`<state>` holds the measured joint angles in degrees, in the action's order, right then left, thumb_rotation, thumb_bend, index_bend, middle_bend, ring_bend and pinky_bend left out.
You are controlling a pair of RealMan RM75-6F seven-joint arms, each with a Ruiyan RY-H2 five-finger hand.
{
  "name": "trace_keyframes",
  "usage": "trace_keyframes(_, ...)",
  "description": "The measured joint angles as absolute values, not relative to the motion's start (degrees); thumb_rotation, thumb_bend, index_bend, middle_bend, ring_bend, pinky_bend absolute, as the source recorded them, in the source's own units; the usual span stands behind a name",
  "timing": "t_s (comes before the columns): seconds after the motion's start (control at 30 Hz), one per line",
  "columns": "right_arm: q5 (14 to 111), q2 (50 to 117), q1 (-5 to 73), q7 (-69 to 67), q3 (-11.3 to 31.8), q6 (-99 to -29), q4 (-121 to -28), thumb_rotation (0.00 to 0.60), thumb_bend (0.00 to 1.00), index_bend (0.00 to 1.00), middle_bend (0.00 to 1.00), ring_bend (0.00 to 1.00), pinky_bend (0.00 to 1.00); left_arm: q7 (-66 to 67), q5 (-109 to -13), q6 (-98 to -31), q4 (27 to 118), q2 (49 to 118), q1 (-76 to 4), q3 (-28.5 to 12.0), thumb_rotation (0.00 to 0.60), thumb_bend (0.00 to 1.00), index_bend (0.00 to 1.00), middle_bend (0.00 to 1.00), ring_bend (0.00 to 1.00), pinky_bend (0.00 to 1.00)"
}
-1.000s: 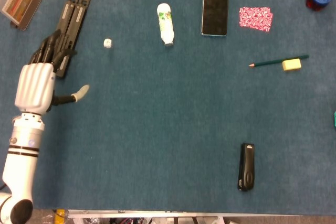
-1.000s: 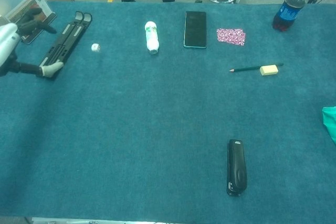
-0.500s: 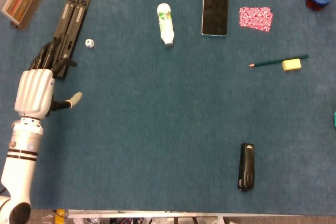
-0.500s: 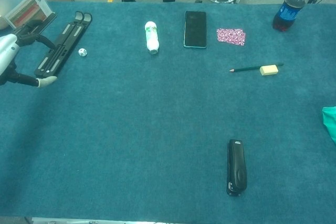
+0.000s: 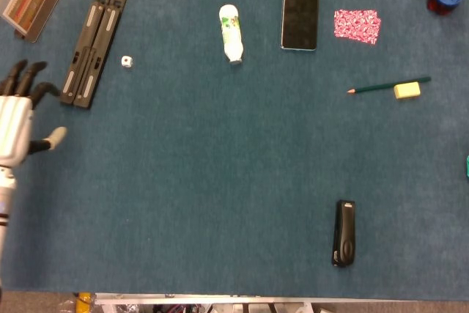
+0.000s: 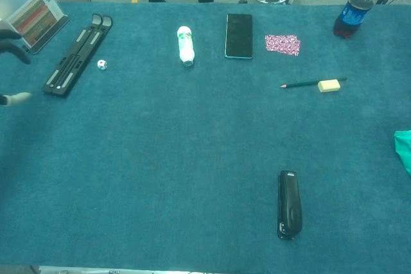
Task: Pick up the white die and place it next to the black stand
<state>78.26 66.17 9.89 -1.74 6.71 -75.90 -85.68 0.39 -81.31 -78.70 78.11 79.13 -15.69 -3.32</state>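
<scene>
Die (image 5: 127, 61) just beside stand (image 5: 94, 42)

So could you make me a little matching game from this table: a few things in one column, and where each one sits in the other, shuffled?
Things:
1. white die
2. yellow eraser
3. black stapler
4. left hand

Places:
A. touching the green pencil
B. alone near the table's front edge
C. just right of the black stand
D. at the far left edge, holding nothing

Pairs: 1-C, 2-A, 3-B, 4-D
</scene>
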Motion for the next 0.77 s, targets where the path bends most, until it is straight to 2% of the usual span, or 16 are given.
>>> trace_keyframes(0.17, 78.9, 64.1, 10.0, 2.4, 6.0, -75.5, -89.6, 0.600, 0.03, 0.54, 0.41, 0.36, 0.44, -3.0, -82.9, -81.0, 75.5, 77.2, -14.0, -2.6, 0.600, 0.17, 0.38, 0.20, 0.14, 0.33)
trace_keyframes(0.37, 80.6, 62.3, 9.4, 7.5, 5.1, -77.7, -94.7, 0.600, 0.03, 0.54, 0.41, 0.36, 0.44, -6.1, -84.4, -84.7, 74.2, 74.0, -10.9, -1.6, 0.600, 0.17, 0.38, 0.20, 0.15, 0.34)
trace_keyframes(0.77, 83.5, 62.5, 5.4, 10.7, 3.1, -84.0, -98.1, 0.600, 0.03, 0.54, 0.41, 0.36, 0.44, -2.5, -85.0, -90.9, 81.9, 69.2, -5.4, -0.8, 0.600, 0.17, 0.38, 0.21, 0.15, 0.34)
